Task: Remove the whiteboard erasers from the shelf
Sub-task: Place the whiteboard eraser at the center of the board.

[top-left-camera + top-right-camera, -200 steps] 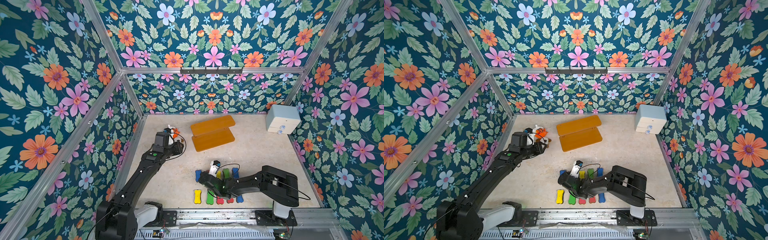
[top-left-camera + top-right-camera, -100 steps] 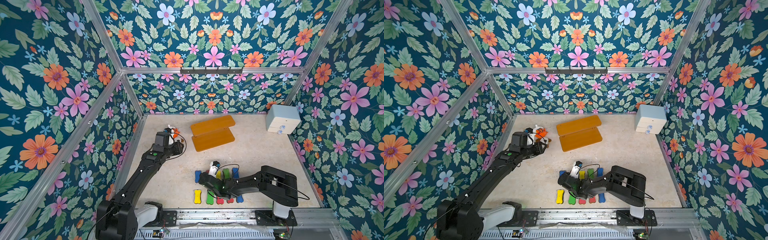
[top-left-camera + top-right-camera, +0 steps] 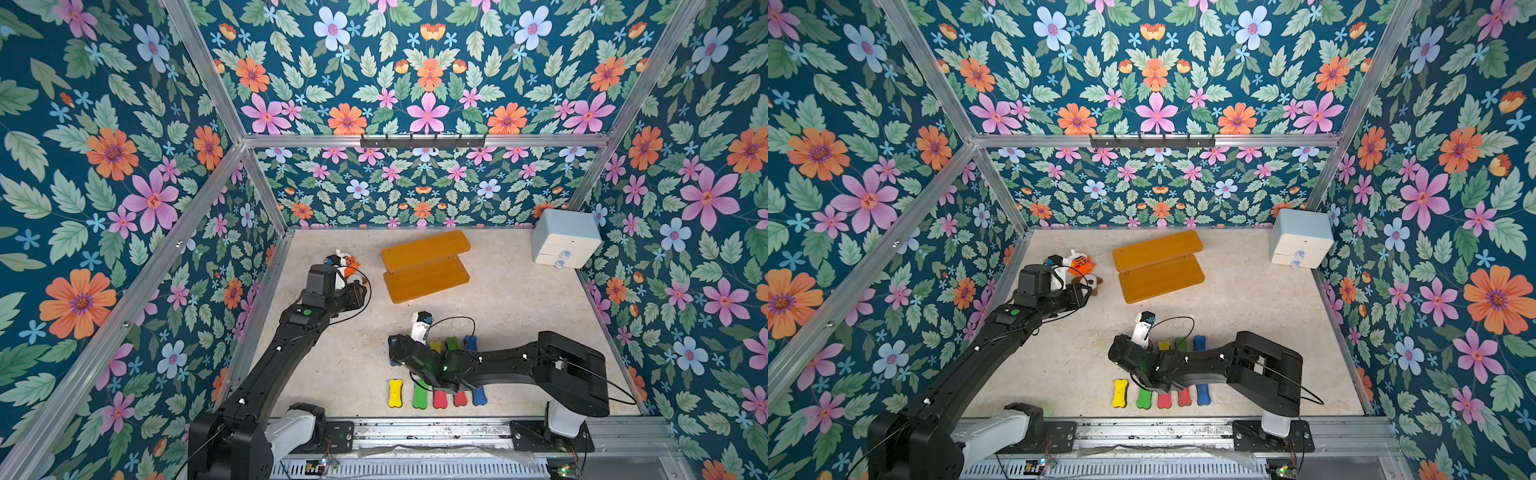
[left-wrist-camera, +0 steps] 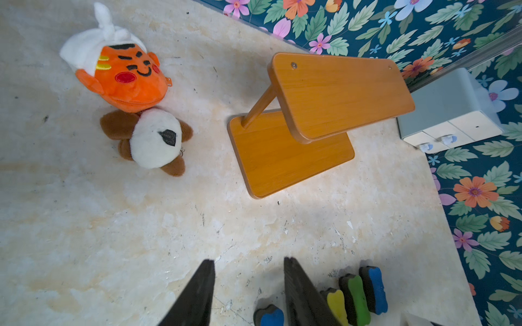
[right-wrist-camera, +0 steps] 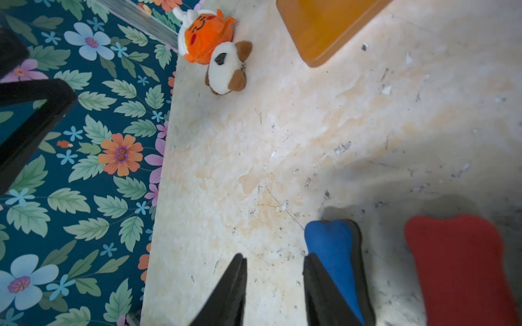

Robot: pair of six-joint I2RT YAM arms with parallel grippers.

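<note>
Beside right fingers [image 5: 322, 293], blue eraser [image 5: 330, 242]

Both top views looked steeply down from high above the front rail toward the back wall, covering the whole tabletop [image 3: 519, 299] from a distance. The left wrist camera looked out at mid range toward the shelf [image 4: 324, 113] and drawer box [image 4: 452, 113]. The right wrist camera sat low and close over the tabletop, facing the left wall. Both wrist views shared the plush toys [image 5: 207, 34] and the shelf's lower board.

Left hand [image 4: 248, 285] and right hand [image 5: 272, 290] both parted, empty
</note>
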